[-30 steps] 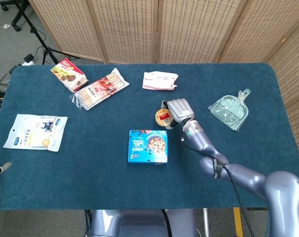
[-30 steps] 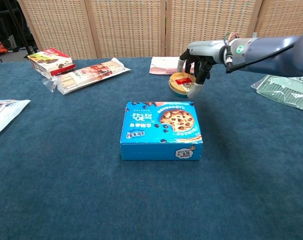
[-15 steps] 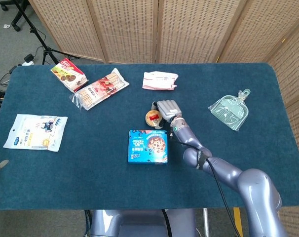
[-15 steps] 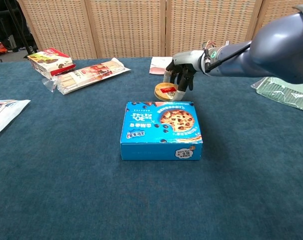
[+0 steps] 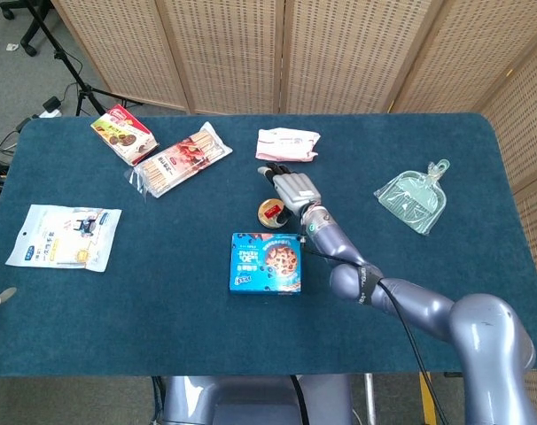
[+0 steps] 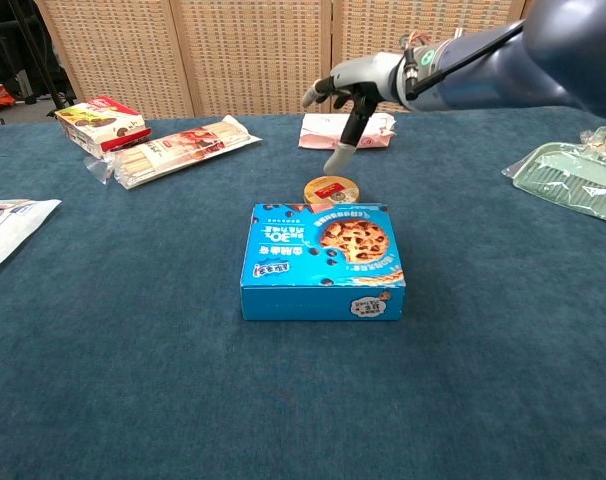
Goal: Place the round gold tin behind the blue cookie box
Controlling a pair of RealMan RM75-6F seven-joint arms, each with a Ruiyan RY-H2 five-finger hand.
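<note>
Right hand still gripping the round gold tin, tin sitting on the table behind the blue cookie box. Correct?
Not quite. The right hand has let go: the chest view shows it open above the round gold tin, apart from it. The rest holds: the tin sits on the table behind the blue cookie box.

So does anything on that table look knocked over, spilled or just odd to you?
Nothing stands out. The round gold tin sits flat on the cloth just behind the blue cookie box, and the right hand hovers above it with fingers spread, holding nothing. The packets and the green dustpan lie flat.
</note>
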